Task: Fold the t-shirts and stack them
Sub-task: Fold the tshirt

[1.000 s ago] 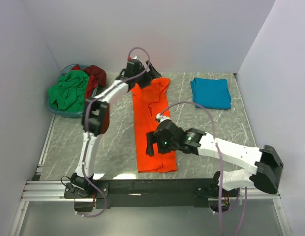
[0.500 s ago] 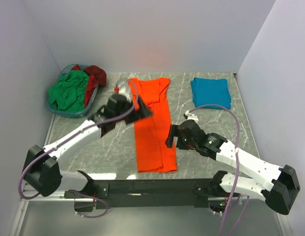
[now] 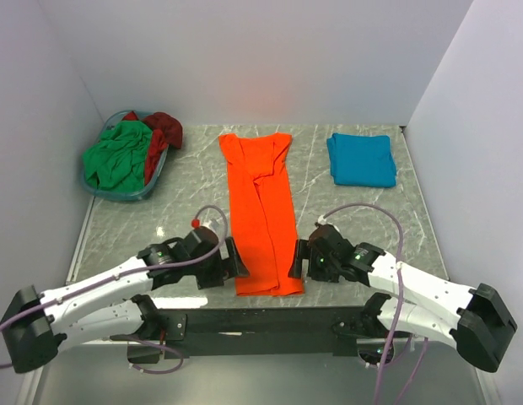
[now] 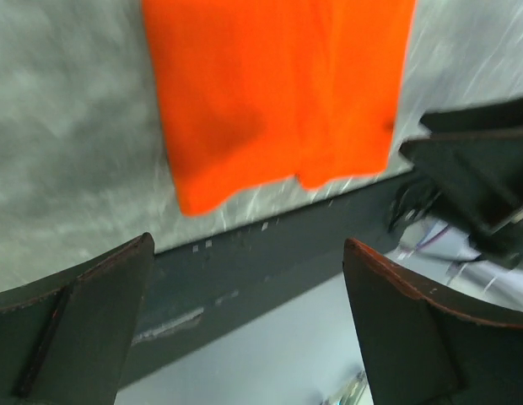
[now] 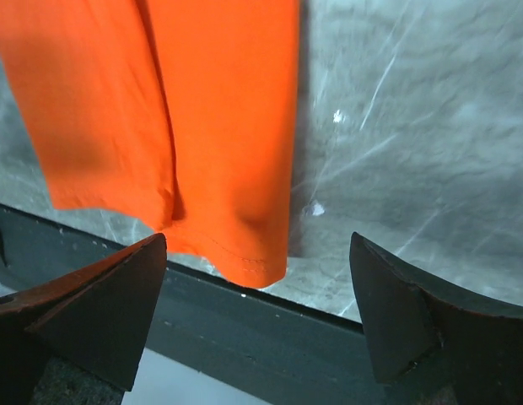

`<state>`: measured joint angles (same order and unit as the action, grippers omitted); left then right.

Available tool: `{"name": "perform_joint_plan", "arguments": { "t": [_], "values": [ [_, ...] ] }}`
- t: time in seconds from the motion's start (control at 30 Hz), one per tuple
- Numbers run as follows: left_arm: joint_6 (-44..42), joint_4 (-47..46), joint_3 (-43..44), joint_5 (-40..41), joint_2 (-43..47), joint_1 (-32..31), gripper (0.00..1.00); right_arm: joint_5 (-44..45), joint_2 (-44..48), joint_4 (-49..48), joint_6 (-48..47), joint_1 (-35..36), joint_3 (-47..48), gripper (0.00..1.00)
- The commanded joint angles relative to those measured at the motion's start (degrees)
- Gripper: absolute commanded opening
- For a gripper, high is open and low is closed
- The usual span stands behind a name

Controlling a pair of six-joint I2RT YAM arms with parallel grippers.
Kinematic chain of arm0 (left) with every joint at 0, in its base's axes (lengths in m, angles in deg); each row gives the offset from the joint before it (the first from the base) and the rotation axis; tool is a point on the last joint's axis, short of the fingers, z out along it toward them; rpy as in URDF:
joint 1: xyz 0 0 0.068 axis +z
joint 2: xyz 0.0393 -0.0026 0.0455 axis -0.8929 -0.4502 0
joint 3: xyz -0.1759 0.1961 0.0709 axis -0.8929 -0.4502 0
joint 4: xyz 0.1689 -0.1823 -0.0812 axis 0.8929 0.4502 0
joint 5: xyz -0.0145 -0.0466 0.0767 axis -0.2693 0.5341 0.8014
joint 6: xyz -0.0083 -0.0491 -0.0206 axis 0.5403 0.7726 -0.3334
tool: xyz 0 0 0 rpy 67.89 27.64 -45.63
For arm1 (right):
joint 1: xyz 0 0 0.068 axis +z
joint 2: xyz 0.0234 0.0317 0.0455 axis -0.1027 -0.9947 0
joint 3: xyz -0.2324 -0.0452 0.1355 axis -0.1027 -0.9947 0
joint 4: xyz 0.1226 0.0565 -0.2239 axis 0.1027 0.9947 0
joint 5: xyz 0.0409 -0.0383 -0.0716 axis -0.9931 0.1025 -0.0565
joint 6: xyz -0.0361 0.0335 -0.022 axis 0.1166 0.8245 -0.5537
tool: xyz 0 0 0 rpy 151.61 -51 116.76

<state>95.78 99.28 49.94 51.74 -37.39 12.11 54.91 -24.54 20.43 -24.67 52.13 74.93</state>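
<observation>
Left gripper (image 3: 234, 258): wide, empty, just left of the orange shirt's (image 3: 261, 215) hem.
Right gripper (image 3: 297, 257): wide, empty, just right of that hem.
Orange shirt: long strip flat on the bench (image 3: 363, 219), between both grippers.
Teal shirt (image 3: 361, 159): folded, well beyond the right gripper.
Green shirt (image 3: 116, 153), red shirt (image 3: 164, 128): heaped in a basket (image 3: 118, 194), well beyond the left gripper.

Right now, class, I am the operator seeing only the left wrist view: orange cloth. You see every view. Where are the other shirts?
Observer: The teal t-shirt lies folded at the far right.
Operator: And the rest?
Observer: The green t-shirt and dark red t-shirt sit crumpled in the blue basket, far left.
Operator: The right claw?
Observer: The right claw is open, by the near right edge of the orange t-shirt.
</observation>
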Motion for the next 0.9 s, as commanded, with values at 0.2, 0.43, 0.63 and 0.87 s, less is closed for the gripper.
{"name": "perform_joint_plan", "arguments": {
  "t": [0.2, 0.43, 0.63, 0.87],
  "values": [
    [1.42, 3.23, 5.35, 4.21, -12.59, -6.00, 0.99, -3.16, -2.50, -2.11, 1.06, -0.27, -1.44, 0.88],
    [0.54, 2.25, 6.40, 3.41, -18.30, -6.08, 0.87, -5.44, -2.50, -4.13, 0.53, -0.27, -3.54, 0.70],
    [-0.34, -0.20, 6.23, 1.40, -20.15, -6.08, 0.70, -5.97, -4.61, -5.01, 0.61, -0.18, -3.63, 0.62],
    [-1.92, -1.79, 5.79, -0.71, -22.17, -6.17, 0.39, -6.76, -5.75, -6.51, 1.41, -0.27, -4.34, 0.60]
  ]
}}
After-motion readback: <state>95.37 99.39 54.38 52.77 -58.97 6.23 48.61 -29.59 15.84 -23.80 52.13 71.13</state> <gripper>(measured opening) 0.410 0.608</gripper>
